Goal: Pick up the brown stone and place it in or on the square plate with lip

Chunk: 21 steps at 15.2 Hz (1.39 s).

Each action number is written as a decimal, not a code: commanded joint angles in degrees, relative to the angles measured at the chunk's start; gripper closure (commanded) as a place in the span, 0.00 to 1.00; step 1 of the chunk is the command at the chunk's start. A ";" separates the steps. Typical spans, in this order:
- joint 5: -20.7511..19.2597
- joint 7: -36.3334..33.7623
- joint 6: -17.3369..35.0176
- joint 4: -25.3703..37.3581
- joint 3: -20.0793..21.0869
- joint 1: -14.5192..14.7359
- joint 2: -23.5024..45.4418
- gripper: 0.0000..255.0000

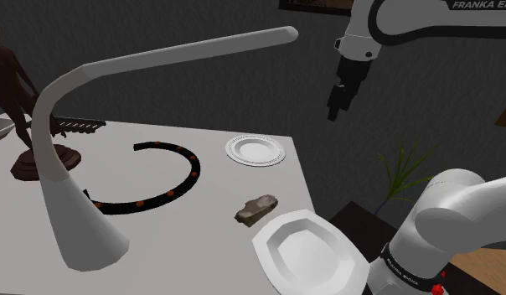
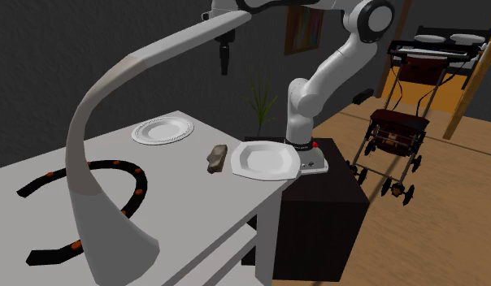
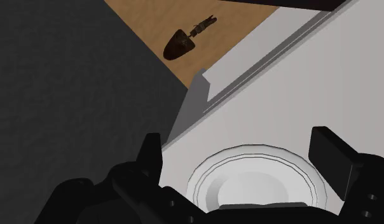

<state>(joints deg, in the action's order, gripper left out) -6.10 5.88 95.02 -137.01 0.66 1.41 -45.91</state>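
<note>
The brown stone [image 1: 257, 208] [image 2: 216, 158] lies on the white table, close beside the white square plate with lip [image 1: 310, 251] [image 2: 265, 160], which sits empty at the table's corner near the stand. My gripper [image 1: 333, 115] [image 2: 224, 69] [image 3: 240, 143] hangs high in the air, well above the table and far from the stone. Its fingers stand apart, open, with nothing between them. In the wrist view a round white plate [image 3: 251, 183] lies far below, framed between the fingers.
The round plate [image 1: 257, 150] [image 2: 162, 130] sits at the table's far edge. A tall curved lamp [image 1: 75, 209] [image 2: 97, 203] arches over the table. A black curved track [image 1: 172, 188], a dark statue [image 1: 25, 100], a plant [image 1: 402, 172] and a wheeled walker [image 2: 394, 138] are nearby.
</note>
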 commanded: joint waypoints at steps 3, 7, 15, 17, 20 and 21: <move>1.34 -0.78 0.89 -0.71 1.62 1.37 1.54 0.00; 4.06 -2.28 2.79 -1.74 4.88 4.13 5.03 0.00; 9.29 -5.00 6.90 -2.07 11.41 9.56 13.58 0.00; 10.49 -5.63 7.95 -1.79 13.04 10.86 16.01 0.00; 12.14 -6.56 9.52 -1.09 15.47 12.76 19.86 0.00; 12.66 -6.87 10.04 -0.78 16.28 13.38 21.19 0.00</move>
<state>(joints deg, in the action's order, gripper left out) 5.89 -0.76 104.70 -137.72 16.18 14.07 -25.53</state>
